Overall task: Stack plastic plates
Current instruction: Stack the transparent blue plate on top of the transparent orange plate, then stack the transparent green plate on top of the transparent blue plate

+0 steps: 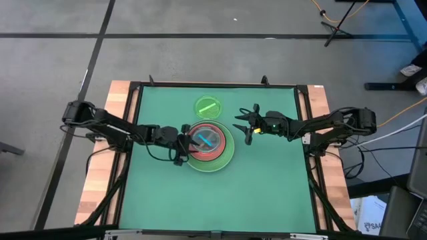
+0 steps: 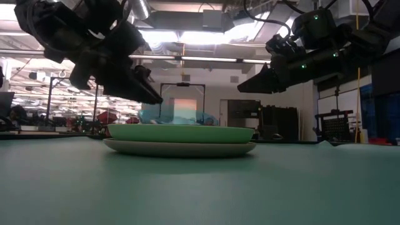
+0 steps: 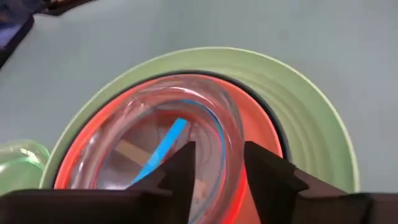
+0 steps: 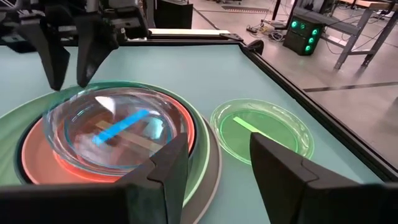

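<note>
A stack of plates (image 1: pixel 210 143) sits mid-table: a grey plate (image 2: pixel 181 148) at the bottom, then a light green one (image 3: pixel 311 118), a dark teal rim (image 3: pixel 275 121) and a salmon plate (image 3: pixel 261 127). Small translucent plates (image 4: pixel 115 127) are nested on top, one of them blue. A small translucent green plate (image 1: pixel 208 107) lies flat on the mat beyond the stack. My left gripper (image 1: pixel 185 145) hovers open just above the stack's left rim, its fingers (image 4: pixel 56 62) slanting down to the right, clear of the plates. My right gripper (image 1: pixel 241 127) hangs open in the air to the stack's right.
The green mat (image 1: pixel 267 187) has bare room on the near side and to the right of the stack. A black frame (image 1: pixel 303 120) borders it, with wooden strips (image 1: pixel 100 173) outside. The room behind holds racks and equipment (image 2: pixel 275 125).
</note>
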You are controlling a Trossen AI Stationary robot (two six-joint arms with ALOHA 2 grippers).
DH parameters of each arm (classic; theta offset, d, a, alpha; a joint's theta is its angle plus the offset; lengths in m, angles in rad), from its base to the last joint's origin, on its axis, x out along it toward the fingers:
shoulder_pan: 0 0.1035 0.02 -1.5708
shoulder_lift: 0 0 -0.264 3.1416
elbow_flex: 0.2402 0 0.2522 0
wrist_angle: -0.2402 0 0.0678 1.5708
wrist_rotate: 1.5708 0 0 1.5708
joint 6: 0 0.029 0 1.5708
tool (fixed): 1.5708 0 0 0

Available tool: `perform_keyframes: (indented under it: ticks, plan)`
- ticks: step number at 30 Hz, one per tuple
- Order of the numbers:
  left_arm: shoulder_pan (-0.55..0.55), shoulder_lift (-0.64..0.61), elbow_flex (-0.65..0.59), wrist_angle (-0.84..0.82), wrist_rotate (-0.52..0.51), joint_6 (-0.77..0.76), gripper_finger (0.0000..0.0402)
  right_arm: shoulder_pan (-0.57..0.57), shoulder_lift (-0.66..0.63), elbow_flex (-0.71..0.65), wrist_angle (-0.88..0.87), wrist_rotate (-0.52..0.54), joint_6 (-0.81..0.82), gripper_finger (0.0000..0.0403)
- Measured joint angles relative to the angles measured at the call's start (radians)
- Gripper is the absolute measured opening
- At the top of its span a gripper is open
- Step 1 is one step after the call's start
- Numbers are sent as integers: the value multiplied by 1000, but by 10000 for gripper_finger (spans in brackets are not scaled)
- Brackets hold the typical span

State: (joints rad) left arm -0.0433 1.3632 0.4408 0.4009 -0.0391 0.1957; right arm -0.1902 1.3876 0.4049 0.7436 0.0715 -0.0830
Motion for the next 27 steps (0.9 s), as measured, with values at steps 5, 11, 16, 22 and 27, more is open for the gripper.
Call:
perform_keyframes:
  ticks: [5,11,16,22,27]
  plan:
    - [0,-106,0,-66,7,-13,156,0,0,0,-4,0,0,166]
    - [44,-227,0,-68,-135,-5,157,0,0,0,-4,3,0,166]
    - [192,-231,0,-56,-253,-98,157,0,0,0,-4,17,0,166]
    - [444,-158,48,-82,-186,-251,156,0,0,0,-5,18,0,166]
    - [601,-21,166,-208,-87,-280,156,0,0,0,-6,18,-3,166]
